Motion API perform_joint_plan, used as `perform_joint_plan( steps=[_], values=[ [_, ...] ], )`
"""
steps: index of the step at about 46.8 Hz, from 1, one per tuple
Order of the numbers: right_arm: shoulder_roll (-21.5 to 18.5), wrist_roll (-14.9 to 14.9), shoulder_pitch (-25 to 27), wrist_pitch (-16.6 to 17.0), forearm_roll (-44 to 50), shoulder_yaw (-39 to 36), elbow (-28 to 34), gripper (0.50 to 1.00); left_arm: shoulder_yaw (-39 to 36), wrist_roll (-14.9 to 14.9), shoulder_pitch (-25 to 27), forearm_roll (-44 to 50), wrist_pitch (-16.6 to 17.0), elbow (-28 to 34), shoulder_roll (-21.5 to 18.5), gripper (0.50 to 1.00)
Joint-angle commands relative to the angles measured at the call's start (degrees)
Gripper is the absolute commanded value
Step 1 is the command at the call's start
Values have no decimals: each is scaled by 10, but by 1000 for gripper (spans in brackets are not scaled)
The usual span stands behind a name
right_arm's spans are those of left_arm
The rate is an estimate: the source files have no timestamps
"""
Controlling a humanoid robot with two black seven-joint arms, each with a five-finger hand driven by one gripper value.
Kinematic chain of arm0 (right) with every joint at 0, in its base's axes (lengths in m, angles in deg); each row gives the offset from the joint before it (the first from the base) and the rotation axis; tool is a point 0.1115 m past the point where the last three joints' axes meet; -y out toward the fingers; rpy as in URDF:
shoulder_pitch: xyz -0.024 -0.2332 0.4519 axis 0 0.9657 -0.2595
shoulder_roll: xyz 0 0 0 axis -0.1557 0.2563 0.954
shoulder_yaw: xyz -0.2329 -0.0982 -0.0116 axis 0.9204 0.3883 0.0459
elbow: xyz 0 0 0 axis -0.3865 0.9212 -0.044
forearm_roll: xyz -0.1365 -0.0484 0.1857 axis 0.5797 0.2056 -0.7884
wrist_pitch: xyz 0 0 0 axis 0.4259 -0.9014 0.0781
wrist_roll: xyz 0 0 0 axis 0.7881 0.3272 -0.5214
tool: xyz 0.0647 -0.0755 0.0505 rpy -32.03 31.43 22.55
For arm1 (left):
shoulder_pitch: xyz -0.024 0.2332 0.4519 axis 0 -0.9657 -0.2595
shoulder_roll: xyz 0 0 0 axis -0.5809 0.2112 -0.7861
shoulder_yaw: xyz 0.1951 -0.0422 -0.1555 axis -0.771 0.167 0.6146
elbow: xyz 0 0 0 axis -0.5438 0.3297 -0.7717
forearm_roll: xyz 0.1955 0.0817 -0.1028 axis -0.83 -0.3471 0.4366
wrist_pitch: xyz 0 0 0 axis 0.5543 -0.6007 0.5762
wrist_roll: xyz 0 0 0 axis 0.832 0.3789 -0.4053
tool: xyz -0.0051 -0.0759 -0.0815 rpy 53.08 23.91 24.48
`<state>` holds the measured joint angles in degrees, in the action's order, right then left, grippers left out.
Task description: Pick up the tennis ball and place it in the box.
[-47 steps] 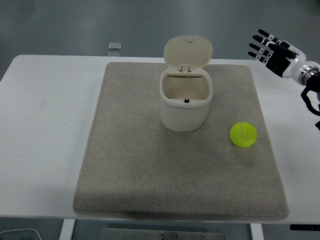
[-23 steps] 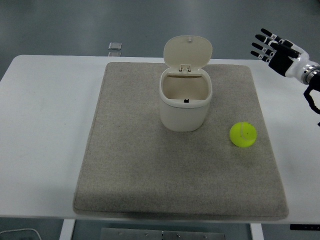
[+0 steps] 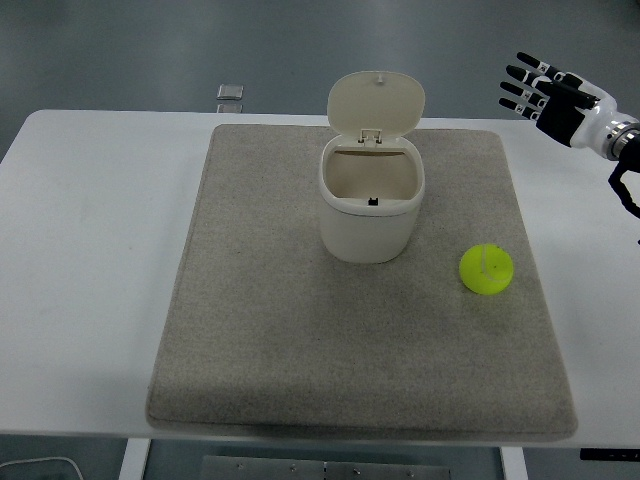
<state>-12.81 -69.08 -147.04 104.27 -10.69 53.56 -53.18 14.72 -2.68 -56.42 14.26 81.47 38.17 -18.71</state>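
A yellow-green tennis ball [image 3: 486, 270] lies on the grey mat [image 3: 260, 330], to the right of a cream box [image 3: 371, 207] whose hinged lid stands open at the back. My right hand [image 3: 545, 93] hovers at the upper right, well above and behind the ball, past the mat's far right corner. Its fingers are spread and hold nothing. The left arm does not show.
The mat covers most of the white table [image 3: 90, 250]. A small silver-grey object [image 3: 230, 94] lies at the table's far edge, left of the box.
The right hand has stayed almost where it was. Ball and box have not moved.
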Motion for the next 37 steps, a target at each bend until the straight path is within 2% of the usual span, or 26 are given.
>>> perform_joint_plan(
  steps=[1,9,22,26,30,34,37],
  values=[
    [1,1,2,0,0,0,-2,936,0,0,0,1,0,0,0,992],
    [8,2,-5,0,25,6,-11,936,0,0,0,0,0,0,0,992],
    [90,24,-12,0,148,12,-169,932,0,0,0,0,0,0,0,992],
    [114,37,-10,-41,200,12,-226,932,0,0,0,1,0,0,0,992],
    [130,65,-7,-80,266,6,-270,930,0,0,0,0,0,0,0,992],
    [142,92,-5,-95,311,4,-303,930,0,0,0,1,0,0,0,992],
    [151,100,2,-98,331,5,-321,930,0,0,0,0,0,0,0,992]
  ],
)
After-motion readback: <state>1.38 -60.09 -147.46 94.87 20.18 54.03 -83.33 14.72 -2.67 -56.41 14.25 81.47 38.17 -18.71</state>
